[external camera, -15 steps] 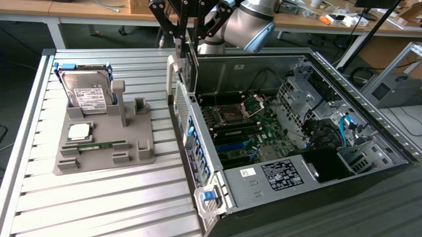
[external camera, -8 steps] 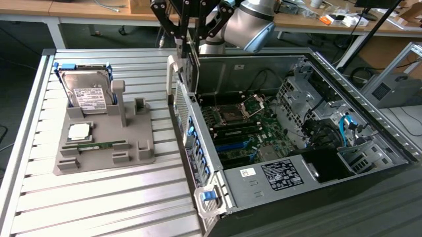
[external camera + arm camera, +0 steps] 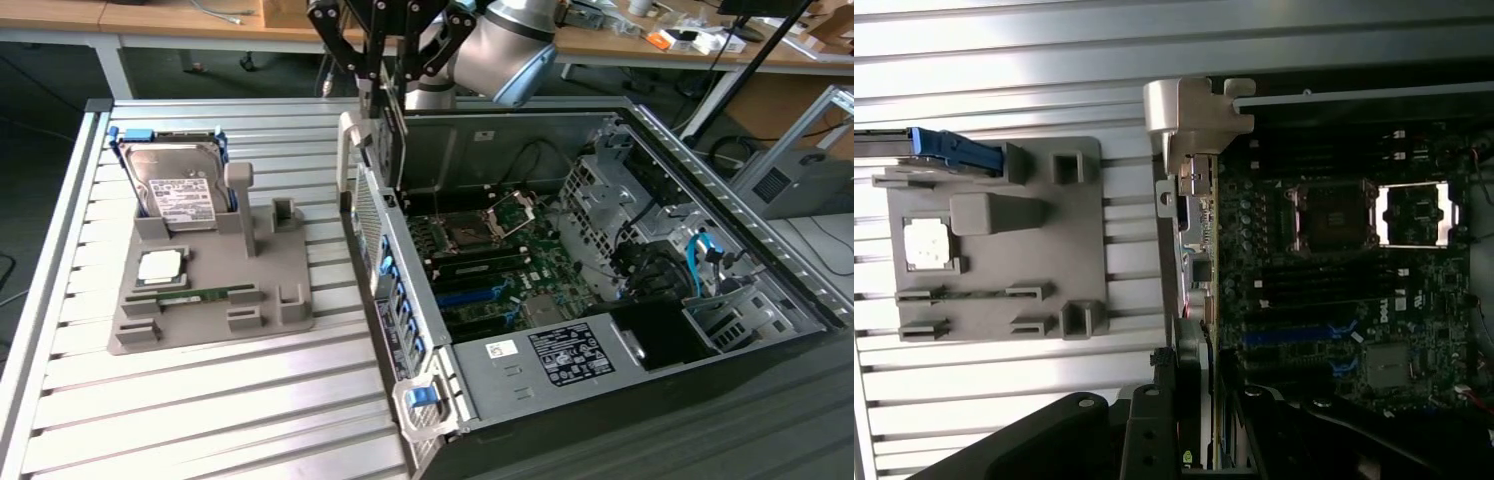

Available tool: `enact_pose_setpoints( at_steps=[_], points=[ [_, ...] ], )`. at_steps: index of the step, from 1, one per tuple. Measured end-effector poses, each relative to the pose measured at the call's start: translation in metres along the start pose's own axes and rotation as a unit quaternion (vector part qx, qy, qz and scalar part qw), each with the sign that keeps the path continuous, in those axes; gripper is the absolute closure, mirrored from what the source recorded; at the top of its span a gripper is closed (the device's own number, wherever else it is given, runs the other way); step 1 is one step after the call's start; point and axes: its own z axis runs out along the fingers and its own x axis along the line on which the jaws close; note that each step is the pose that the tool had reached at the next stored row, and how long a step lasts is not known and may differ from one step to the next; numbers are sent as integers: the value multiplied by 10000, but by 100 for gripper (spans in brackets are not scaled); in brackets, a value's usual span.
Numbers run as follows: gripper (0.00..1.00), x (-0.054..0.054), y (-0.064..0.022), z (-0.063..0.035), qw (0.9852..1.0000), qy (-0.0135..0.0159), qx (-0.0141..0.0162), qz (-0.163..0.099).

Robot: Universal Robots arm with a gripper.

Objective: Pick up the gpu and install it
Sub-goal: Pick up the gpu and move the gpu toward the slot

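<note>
Your gpu (image 3: 388, 135) hangs on edge from the tool (image 3: 384, 90), which is pinching its upper part, so the card's long lower edge points down at the board. It sits over the left wall of the open computer case (image 3: 747, 230), above the motherboard (image 3: 507, 250) and not yet seated. I judge this upright hold suits a straight drop into a slot. On the exterior view's left, well apart, the grey fixture (image 3: 214, 320) on the worktop (image 3: 200, 420) props the hard drive (image 3: 174, 190) upright
</note>
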Motion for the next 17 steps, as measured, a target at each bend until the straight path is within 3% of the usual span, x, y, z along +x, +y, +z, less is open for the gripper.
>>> enact_pose_setpoints(
  at_steps=[17],
  points=[
    [73,-29,-1,10,10000,-3,34,-1]
  ],
)
